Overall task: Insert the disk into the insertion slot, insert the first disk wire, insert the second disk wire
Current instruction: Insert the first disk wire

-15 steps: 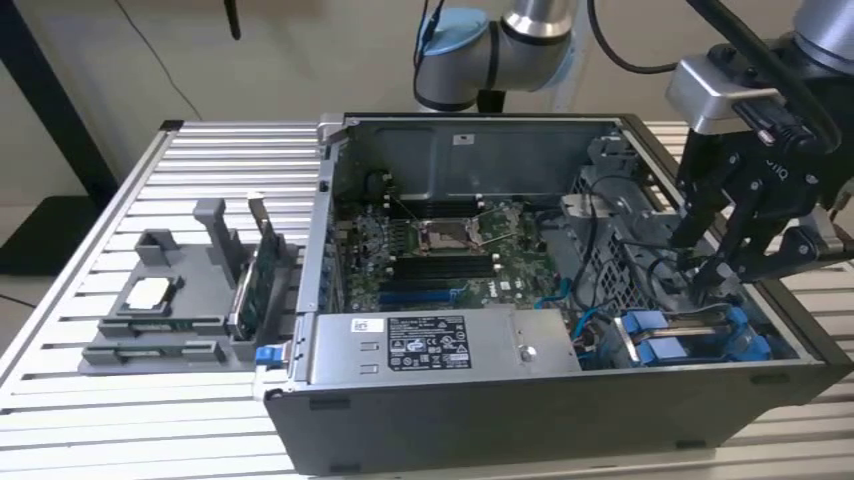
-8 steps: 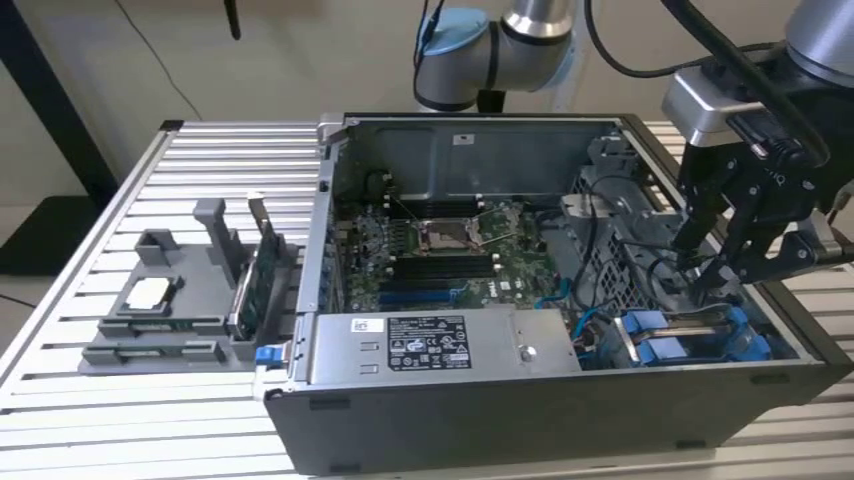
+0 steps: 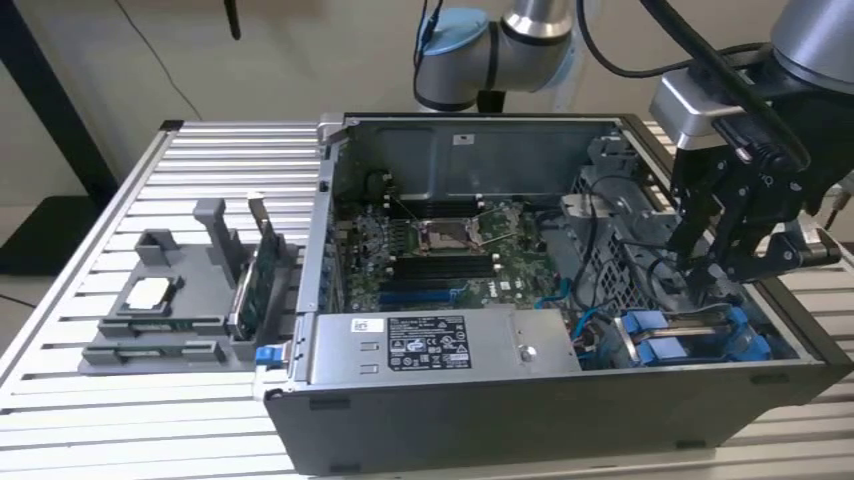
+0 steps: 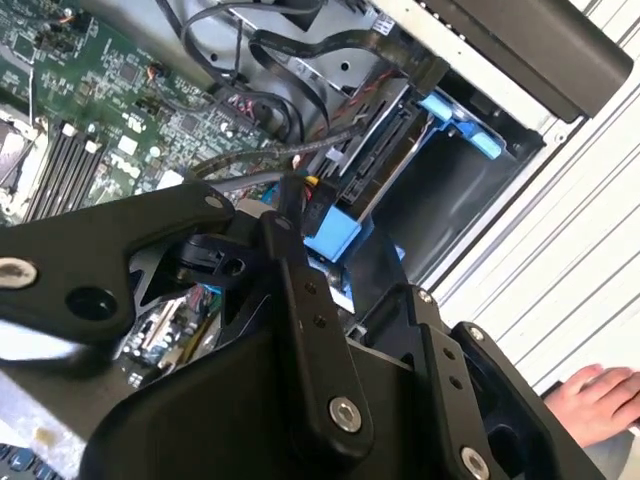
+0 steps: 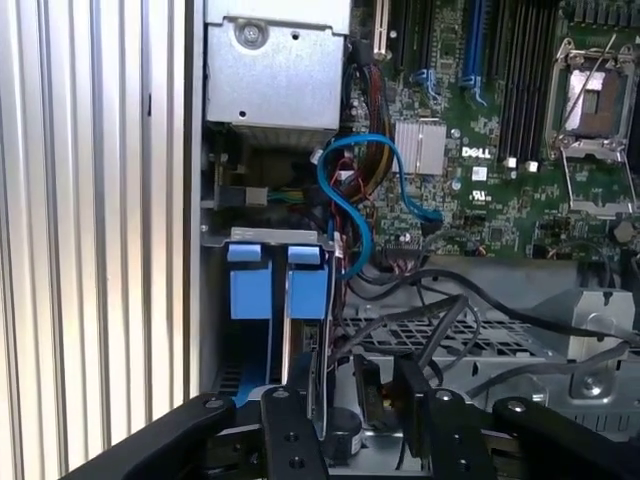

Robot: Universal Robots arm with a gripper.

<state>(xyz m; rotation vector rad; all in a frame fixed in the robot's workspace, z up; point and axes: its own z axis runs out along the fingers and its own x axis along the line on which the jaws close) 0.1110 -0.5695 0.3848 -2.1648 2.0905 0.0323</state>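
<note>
Gripper (image 3: 717, 272) is lowered inside the open computer case (image 3: 441, 150), at the right of the exterior view; in the first wrist view its fingers (image 5: 292, 425) stand apart at the bottom edge with a clear gap between them, gripping nothing visible. The disk (image 3: 654, 345) sits on edge in the drive bay in the case's lower right corner, blue carrier tabs (image 5: 306, 290) up, just beside loose black and blue cables (image 5: 345, 215). The case rests on the slatted desk (image 3: 200, 160).

You work in a robotics lab, it seems: an open computer case (image 3: 534, 410) lies on a slatted metal bench (image 3: 120, 425), and a grey parts holder (image 3: 174, 335) stands at the exterior view's left.
</note>
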